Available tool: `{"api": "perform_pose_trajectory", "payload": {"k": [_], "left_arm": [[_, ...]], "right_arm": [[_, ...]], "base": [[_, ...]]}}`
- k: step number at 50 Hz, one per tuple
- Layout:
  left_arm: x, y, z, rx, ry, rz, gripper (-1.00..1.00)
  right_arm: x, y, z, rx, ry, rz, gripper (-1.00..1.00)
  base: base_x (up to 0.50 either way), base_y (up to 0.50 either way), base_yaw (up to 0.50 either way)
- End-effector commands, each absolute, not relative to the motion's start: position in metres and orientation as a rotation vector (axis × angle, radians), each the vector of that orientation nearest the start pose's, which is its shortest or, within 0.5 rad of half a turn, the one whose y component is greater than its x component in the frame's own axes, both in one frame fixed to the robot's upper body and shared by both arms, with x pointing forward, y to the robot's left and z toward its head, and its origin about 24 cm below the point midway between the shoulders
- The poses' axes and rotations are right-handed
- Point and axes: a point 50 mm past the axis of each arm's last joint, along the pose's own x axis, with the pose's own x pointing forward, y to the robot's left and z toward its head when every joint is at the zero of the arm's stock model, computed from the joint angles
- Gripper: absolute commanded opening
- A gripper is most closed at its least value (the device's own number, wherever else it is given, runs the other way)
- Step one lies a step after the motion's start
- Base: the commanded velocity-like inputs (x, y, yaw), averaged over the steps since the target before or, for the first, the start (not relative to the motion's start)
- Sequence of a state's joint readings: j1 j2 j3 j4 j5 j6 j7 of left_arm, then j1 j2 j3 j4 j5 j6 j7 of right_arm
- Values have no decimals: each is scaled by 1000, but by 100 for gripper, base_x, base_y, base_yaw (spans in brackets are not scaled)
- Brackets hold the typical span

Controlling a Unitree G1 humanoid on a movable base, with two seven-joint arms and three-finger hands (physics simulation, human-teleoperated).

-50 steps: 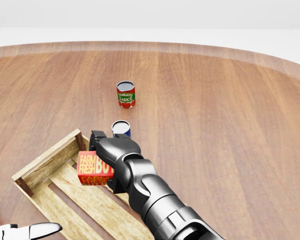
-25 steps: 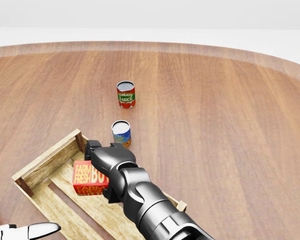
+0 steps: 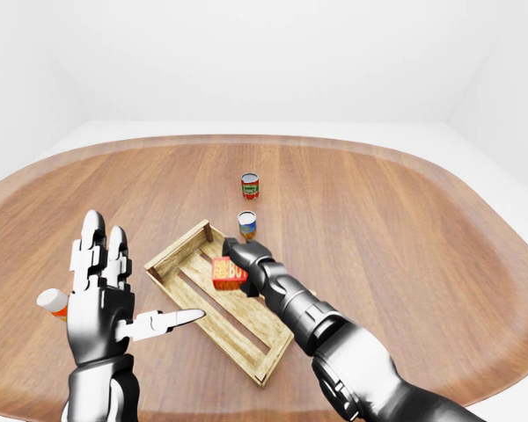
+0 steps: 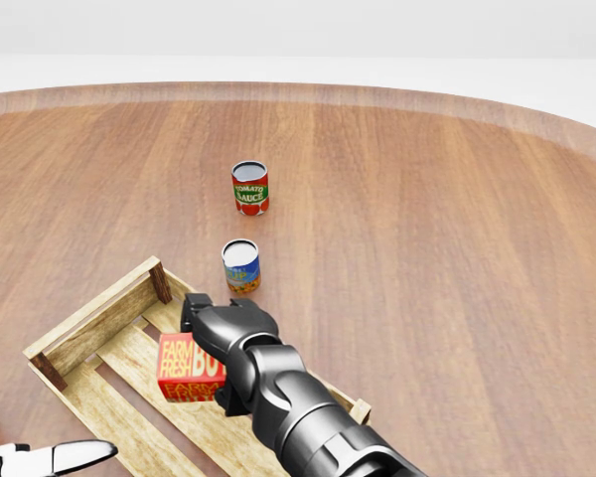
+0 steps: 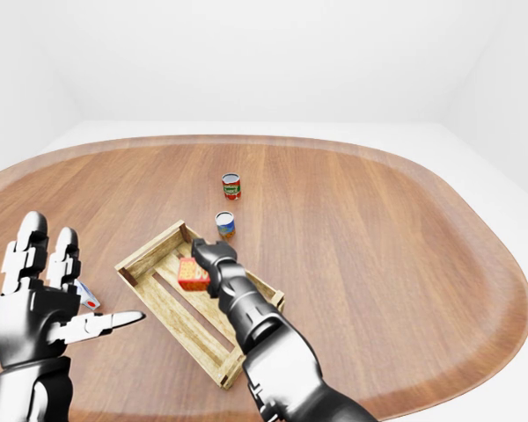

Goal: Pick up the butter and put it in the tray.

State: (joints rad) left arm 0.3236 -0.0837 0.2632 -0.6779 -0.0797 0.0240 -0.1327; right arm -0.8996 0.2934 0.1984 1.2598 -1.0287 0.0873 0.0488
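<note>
right hand (image 4: 211,333) pinches butter (image 4: 190,367) over the tray (image 4: 89,323) slats | left hand (image 3: 101,294) spread, idle | risk — we release on an edge, and it tips onto the rim

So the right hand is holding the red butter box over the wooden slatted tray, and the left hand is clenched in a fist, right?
Not quite: the left hand is open, fingers spread, as the left-eye view shows. The rest holds: the right hand grips the red butter box over the wooden slatted tray.
</note>
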Motion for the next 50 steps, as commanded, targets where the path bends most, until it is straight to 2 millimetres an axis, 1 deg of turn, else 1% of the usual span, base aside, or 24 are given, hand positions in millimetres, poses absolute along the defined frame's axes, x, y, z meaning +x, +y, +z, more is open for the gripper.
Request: {"api": "perform_pose_trajectory", "payload": {"k": [1,9,27,50], "left_arm": [[169,209,127,19,-341,214,100],[169,210,127,17,-341,218,100],[170,211,127,15,-340,221,100],[169,212,127,12,-340,223,100]], "right_arm": [[330,33,27,-1156,158,675,-100],[327,33,23,-1150,173,682,-100],[323,23,8,-1164,228,681,-100],[314,20,-6,-1175,273,705,-100]], "base": [[0,0,0],[0,0,0],[0,0,0],[0,0,0]]}}
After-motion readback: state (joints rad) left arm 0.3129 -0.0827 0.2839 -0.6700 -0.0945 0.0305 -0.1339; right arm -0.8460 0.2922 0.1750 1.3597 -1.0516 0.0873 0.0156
